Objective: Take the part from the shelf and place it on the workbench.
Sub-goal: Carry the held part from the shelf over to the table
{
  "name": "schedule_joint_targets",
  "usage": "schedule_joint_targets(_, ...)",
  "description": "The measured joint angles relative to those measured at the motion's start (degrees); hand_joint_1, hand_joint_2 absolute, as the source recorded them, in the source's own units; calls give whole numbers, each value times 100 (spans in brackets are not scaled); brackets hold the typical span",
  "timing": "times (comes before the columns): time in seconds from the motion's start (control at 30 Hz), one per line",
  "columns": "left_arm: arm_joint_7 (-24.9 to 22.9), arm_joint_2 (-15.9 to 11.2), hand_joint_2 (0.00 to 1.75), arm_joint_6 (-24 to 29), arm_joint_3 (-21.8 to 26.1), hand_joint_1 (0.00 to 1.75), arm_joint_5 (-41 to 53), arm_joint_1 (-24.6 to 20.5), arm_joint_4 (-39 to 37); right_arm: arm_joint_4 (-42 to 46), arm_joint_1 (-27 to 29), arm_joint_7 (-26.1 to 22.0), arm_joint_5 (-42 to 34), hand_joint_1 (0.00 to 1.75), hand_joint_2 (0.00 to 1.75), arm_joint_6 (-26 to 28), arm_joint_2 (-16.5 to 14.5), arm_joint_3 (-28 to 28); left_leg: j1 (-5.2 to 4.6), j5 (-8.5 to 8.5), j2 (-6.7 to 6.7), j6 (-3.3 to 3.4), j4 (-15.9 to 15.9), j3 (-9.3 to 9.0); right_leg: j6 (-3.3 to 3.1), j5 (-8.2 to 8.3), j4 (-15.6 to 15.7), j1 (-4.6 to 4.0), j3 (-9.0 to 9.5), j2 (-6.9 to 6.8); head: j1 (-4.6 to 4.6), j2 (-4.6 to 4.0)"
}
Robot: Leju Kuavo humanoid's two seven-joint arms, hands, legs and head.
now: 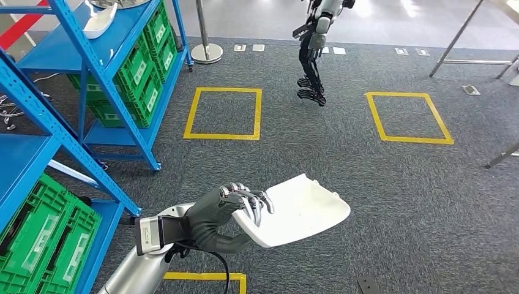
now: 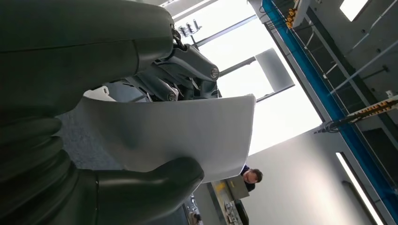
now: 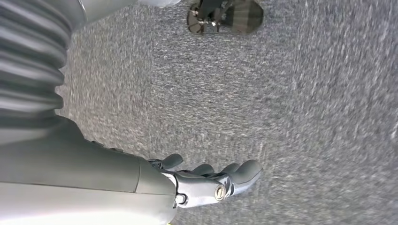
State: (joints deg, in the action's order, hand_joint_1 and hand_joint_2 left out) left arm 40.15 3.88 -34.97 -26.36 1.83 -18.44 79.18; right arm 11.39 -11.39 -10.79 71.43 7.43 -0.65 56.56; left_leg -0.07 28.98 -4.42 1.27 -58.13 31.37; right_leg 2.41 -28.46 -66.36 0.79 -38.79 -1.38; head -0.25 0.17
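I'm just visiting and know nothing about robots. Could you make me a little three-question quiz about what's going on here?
1. True or false: the left hand holds the white part.
2. What does the right hand hold: A) a crate, B) nothing, C) a tool?
3. Fill in: the green crates sit on a ____ shelf.

Key: 1 true; 2 B; 3 blue.

The left arm point(image 1: 131, 269) at the lower left of the head view is a silver tube with a black cable beside it. At its wrist sits a pale band with small dark markings. The left hand point(image 1: 229, 214) is dark grey, its fingers tipped with silver metal. The right hand point(image 3: 206, 180) has a grey ribbed cover and a round brass-coloured screw
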Motion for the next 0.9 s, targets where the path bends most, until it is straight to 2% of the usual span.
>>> schedule_joint_targets(0.07, 0, 38, 175, 0, 0, 175, 14, -47, -28, 0, -2, -1, -8, 0, 175, 7, 2, 16, -35, 35, -120, -42, -10, -21, -76, 201, 664, -45, 360, -253, 3, 0)
schedule_joint_targets(0.1, 0, 55, 175, 0, 0, 175, 22, -69, -42, 0, 2, -3, -11, 0, 175, 9, 2, 22, -49, 51, -173, -67, -10, -32, -110, 219, 792, -66, 417, -319, 3, 0)
schedule_joint_targets(0.17, 0, 91, 175, 0, -1, 175, 41, -108, -73, 0, 27, -14, -16, 0, 175, 11, 11, 45, -59, 74, -290, -119, 5, -58, -166, 227, 810, -74, 399, -203, -2, 0)
schedule_joint_targets(0.2, 0, 112, 175, -1, -1, 175, 51, -128, -85, 0, 45, -24, -17, 0, 175, 12, 16, 57, -50, 101, -285, -149, -12, -66, -192, 240, 827, -61, 402, -137, -2, 0)
schedule_joint_targets(0.23, 2, 131, 175, -3, -2, 175, 58, -149, -94, 0, 57, -34, -18, 0, 175, 9, 21, 67, -37, 177, -185, -179, -110, -35, -224, 256, 844, -42, 408, -68, -8, 0)
schedule_joint_targets(0.27, 3, 143, 175, -7, -1, 175, 63, -164, -101, 0, 61, -43, -18, 0, 175, 7, 21, 73, -21, 311, -26, -207, -329, 54, -253, 272, 860, -20, 416, 2, -20, 0)
schedule_joint_targets(0.33, 4, 148, 175, -13, 2, 175, 76, -162, -123, 0, 67, -48, -18, 0, 175, 3, 21, 77, 13, 673, 316, -243, -1070, 397, -284, 280, 865, -5, 416, 155, -56, 0)
schedule_joint_targets(0.37, 3, 145, 175, -13, 4, 175, 87, -152, -138, 0, 79, -40, -19, 0, 175, 3, 21, 81, 21, 798, 384, -256, -1428, 579, -288, 280, 864, -4, 416, 238, -69, 0)
schedule_joint_targets(0.4, 2, 144, 175, -13, 4, 175, 100, -144, -152, 0, 100, -32, -19, 0, 175, 3, 21, 87, 26, 819, 411, -264, -1627, 696, -288, 280, 862, -4, 417, 322, -76, 0)
schedule_joint_targets(0.43, 2, 144, 175, -13, 4, 175, 111, -142, -163, 0, 124, -23, -20, 0, 175, 3, 21, 93, 31, 721, 423, -267, -1607, 715, -284, 279, 857, -2, 419, 407, -80, 0)
schedule_joint_targets(0.47, 2, 148, 175, -14, 4, 175, 119, -145, -168, 0, 147, -20, -20, 0, 175, 3, 21, 97, 42, 525, 449, -266, -1361, 625, -275, 276, 847, 3, 421, 492, -84, 0)
schedule_joint_targets(0.5, 2, 153, 175, -16, 4, 175, 123, -150, -170, 0, 165, -20, -20, 0, 175, 3, 21, 100, 61, 288, 526, -266, -970, 464, -259, 272, 833, 11, 420, 576, -89, 0)
schedule_joint_targets(0.53, 2, 158, 175, -20, 5, 175, 125, -155, -171, 1, 175, -23, -20, 0, 175, 3, 22, 102, 84, 120, 675, -263, -586, 302, -229, 266, 811, 14, 409, 657, -93, 0)
schedule_joint_targets(0.57, 3, 164, 175, -24, 7, 175, 127, -159, -169, 1, 179, -29, -20, 0, 175, 2, 23, 102, 101, 17, 808, -252, -301, 181, -189, 265, 793, 17, 388, 732, -96, 0)
schedule_joint_targets(0.6, 2, 167, 175, -27, 10, 175, 131, -161, -169, 2, 186, -37, -20, 0, 175, 0, 26, 103, 104, -11, 906, -230, -152, 121, -142, 270, 786, 27, 361, 801, -96, 0)
schedule_joint_targets(0.63, 2, 173, 175, -31, 14, 175, 135, -162, -168, 2, 200, -44, -19, 0, 175, -2, 28, 103, 91, 8, 940, -195, -117, 108, -89, 284, 791, 40, 336, 864, -94, 0)
schedule_joint_targets(0.67, 1, 185, 175, -33, 16, 175, 138, -165, -165, 2, 221, -50, -18, 0, 175, -4, 30, 103, 76, -6, 882, -148, -106, 103, -38, 303, 808, 59, 317, 926, -92, 0)
schedule_joint_targets(0.7, 0, 201, 175, -37, 17, 175, 140, -169, -163, 2, 246, -53, -17, 0, 175, -5, 30, 103, 67, -24, 811, -99, -85, 93, -3, 309, 803, 76, 304, 916, -89, 0)
schedule_joint_targets(0.73, 2, 220, 175, -42, 18, 175, 139, -172, -158, 1, 262, -55, -16, 0, 175, -5, 30, 103, 66, -44, 743, -53, -59, 81, 19, 273, 742, 72, 269, 810, -77, 0)
schedule_joint_targets(0.77, 3, 235, 175, -51, 21, 175, 138, -174, -155, 1, 264, -58, -17, 0, 175, -3, 31, 104, 67, -61, 664, -14, -33, 74, 32, 172, 573, 59, 184, 647, -58, 0)
schedule_joint_targets(0.83, 4, 248, 175, -73, 34, 175, 134, -164, -156, 2, 243, -68, -19, 0, 175, 6, 37, 105, 43, -64, 491, 35, -13, 73, 43, -186, -117, 29, -147, 300, -19, 0)
schedule_joint_targets(0.87, 2, 247, 175, -84, 40, 175, 134, -157, -162, 2, 238, -73, -22, 0, 175, 9, 39, 106, 28, -60, 400, 47, -14, 76, 51, -350, -503, 26, -328, 229, -10, 0)
schedule_joint_targets(0.9, 1, 246, 175, -91, 43, 175, 135, -150, -169, 2, 244, -78, -27, 0, 175, 10, 41, 107, 17, -54, 313, 55, -16, 78, 53, -430, -761, 26, -444, 199, -7, 0)
